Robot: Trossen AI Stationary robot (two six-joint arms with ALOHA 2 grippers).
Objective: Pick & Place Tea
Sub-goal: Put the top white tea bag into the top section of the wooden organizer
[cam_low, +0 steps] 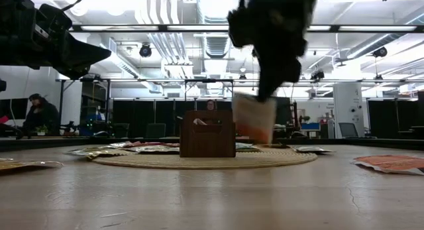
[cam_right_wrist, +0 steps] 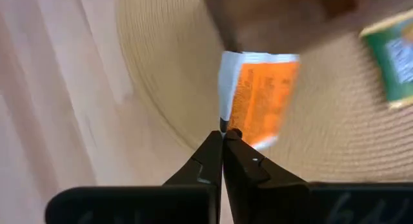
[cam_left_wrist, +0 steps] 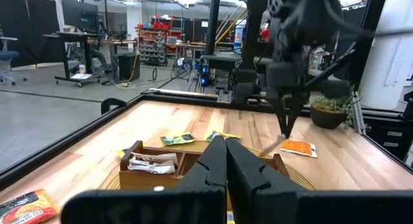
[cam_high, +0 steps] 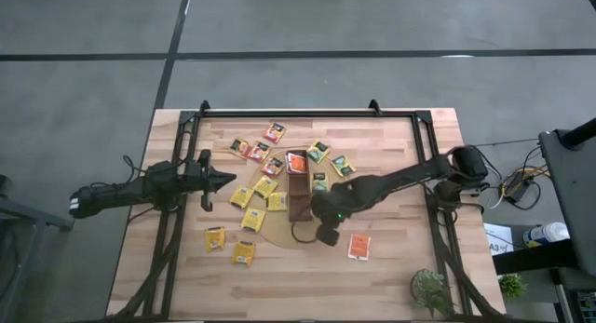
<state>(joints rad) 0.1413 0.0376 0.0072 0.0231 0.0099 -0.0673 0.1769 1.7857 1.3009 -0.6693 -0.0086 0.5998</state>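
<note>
Wooden tabletop (cam_high: 391,267) holds many scattered sachets (cam_high: 253,218); few sit in the tray (cam_high: 299,195). Right fingers (cam_right_wrist: 224,135) pinch an orange sachet (cam_right_wrist: 258,95) above the mat (cam_low: 199,160); left fingers (cam_left_wrist: 226,161) closed, empty.

The table (cam_high: 391,267) is pale wood in lengthwise planks, framed by black rails (cam_high: 307,112). At its middle lies a tan woven disc (cam_right_wrist: 161,88), ribbed in fine rings, and on the disc a dark-brown tray (cam_high: 299,197). Around the tray the sachets are mostly yellow (cam_high: 265,186); some beyond it are dark green with yellow (cam_high: 343,165) and some orange-red (cam_high: 274,132). One orange sachet (cam_high: 358,247) lies off the disc, right of the tray. The sachet (cam_right_wrist: 258,95) in the black right gripper (cam_right_wrist: 223,135) is orange with a white edge and what seems dark small print. The left gripper (cam_left_wrist: 226,162) is black too.
</note>
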